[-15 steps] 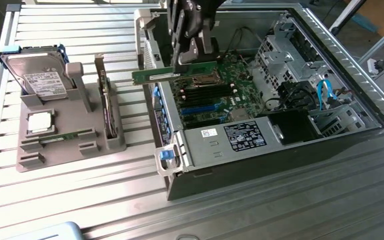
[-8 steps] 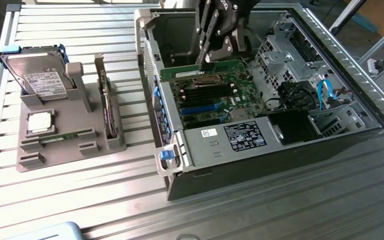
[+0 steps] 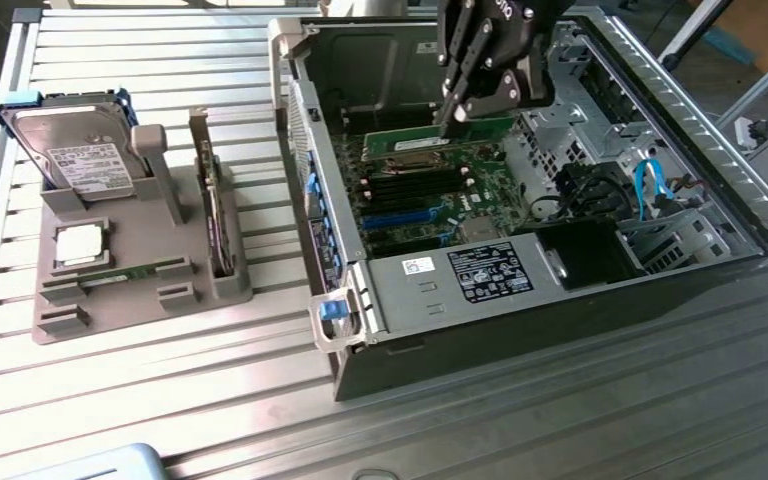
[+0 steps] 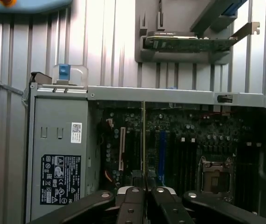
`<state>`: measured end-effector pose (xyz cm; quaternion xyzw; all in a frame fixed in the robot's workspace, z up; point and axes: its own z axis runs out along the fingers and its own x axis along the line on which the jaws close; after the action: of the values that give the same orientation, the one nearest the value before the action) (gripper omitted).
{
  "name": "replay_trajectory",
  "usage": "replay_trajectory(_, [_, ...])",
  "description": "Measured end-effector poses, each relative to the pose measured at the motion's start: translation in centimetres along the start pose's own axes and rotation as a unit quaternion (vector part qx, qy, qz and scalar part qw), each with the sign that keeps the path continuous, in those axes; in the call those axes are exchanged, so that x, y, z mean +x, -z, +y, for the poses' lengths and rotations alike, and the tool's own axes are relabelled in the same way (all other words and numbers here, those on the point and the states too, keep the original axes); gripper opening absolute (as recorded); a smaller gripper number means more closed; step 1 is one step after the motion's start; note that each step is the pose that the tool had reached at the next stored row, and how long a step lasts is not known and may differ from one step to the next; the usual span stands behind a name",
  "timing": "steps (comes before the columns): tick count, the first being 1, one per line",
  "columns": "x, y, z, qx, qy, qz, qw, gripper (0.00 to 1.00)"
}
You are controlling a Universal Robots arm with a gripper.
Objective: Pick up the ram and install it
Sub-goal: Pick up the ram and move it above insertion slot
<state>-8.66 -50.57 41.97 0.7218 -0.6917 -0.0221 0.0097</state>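
Gripping now: the claw is closed on the ram, pinching its two flat faces near the middle of the upper long edge.
Ram position: off any support, hanging over the motherboard inside the open computer case, at the end away from the power supply. I cannot tell whether its lower edge touches a slot.
Orientation: on edge with the long side level. In the wrist view it shows as a thin line running away from the fingers, roughly in line with the long slots on the board.
Handling: light, stiff and thin, and likely brittle if bent or twisted. The chips on the faces and the contacts along the lower edge should not be scraped.
Where to hold: mid-length on the faces, as here, so neither end dips.
Risk: a tilted stick would probably jam or strain the slot.
Elsewhere: the grey holder on the tabletop carries the hard drive, the processor chip and the expansion card.
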Motion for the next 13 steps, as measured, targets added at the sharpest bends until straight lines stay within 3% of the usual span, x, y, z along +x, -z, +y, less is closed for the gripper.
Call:
replay_trajectory(4, [0.1,0.06,-1.50,0.0000,-0.001,0.0001,1.0000,0.12])
replay_trajectory(10, [0.2,0.21,-5.18,0.0000,-0.003,0.0004,1.0000,0.12])
replay_trajectory(13, [0.3,0.24,-6.13,0.0001,-0.004,0.0005,1.0000,0.12])
